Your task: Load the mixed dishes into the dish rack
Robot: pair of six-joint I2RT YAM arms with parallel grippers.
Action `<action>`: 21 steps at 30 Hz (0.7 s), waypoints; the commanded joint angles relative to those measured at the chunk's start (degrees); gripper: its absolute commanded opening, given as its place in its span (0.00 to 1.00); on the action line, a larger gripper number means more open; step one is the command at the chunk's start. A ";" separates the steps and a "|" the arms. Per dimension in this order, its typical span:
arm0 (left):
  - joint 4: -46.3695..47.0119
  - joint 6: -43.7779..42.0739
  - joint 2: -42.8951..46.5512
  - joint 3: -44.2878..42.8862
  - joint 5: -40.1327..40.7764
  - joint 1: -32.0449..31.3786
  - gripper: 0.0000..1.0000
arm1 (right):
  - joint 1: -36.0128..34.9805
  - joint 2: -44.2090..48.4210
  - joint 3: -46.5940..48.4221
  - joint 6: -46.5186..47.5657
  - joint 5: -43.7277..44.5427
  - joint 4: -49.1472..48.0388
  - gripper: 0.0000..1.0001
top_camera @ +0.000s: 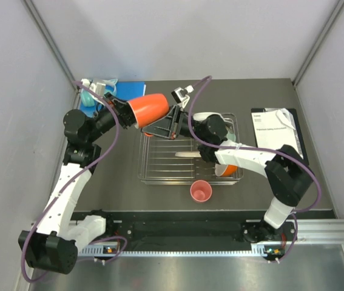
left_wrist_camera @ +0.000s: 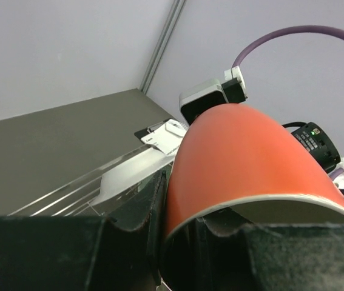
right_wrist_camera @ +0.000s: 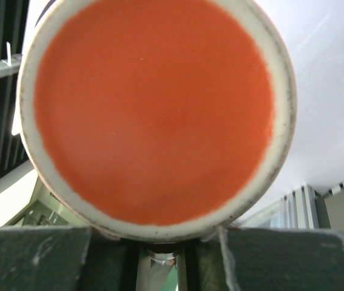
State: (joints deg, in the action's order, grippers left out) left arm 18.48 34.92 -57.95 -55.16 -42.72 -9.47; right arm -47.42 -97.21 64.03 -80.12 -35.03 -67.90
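Observation:
The orange mug point(top_camera: 149, 108) hangs on its side in the air over the far left corner of the dish rack point(top_camera: 159, 165). My left gripper point(top_camera: 128, 113) is shut on its rim point(left_wrist_camera: 220, 209), one finger point(left_wrist_camera: 150, 206) outside the wall and one inside. My right gripper point(top_camera: 170, 124) sits against the mug's base point(right_wrist_camera: 153, 109). Its jaws are drawn in to a narrow gap point(right_wrist_camera: 162, 254) below the base, seemingly pinching the mug's handle. A pink cup point(top_camera: 201, 191) stands on the table in front of the rack. An orange bowl point(top_camera: 227, 169) and a white plate point(top_camera: 187, 155) are in the rack.
Teal headphones point(top_camera: 93, 97) and a blue item point(top_camera: 133, 89) lie at the far left behind the mug. A black clipboard with white paper point(top_camera: 278, 127) lies right of the rack. A pale bowl rim point(top_camera: 231, 124) shows at the rack's far right, behind the right arm.

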 commanded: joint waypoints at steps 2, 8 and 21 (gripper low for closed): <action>-8.36 -1.78 3.10 6.55 -7.91 -1.42 0.14 | 3.29 5.98 1.10 6.55 6.55 -8.04 0.00; -9.43 -2.05 4.87 8.57 -6.06 -1.42 0.75 | 4.53 9.58 0.65 12.60 6.20 -1.39 0.00; -24.35 -11.00 13.65 1.99 -0.71 0.51 0.99 | 3.92 18.63 11.62 47.65 18.13 45.96 0.00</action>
State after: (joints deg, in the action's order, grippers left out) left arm 5.85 30.81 -48.66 -49.21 -38.89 -8.91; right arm -43.88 -84.29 62.81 -52.34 -35.59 -36.38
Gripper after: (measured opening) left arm 0.986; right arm 0.147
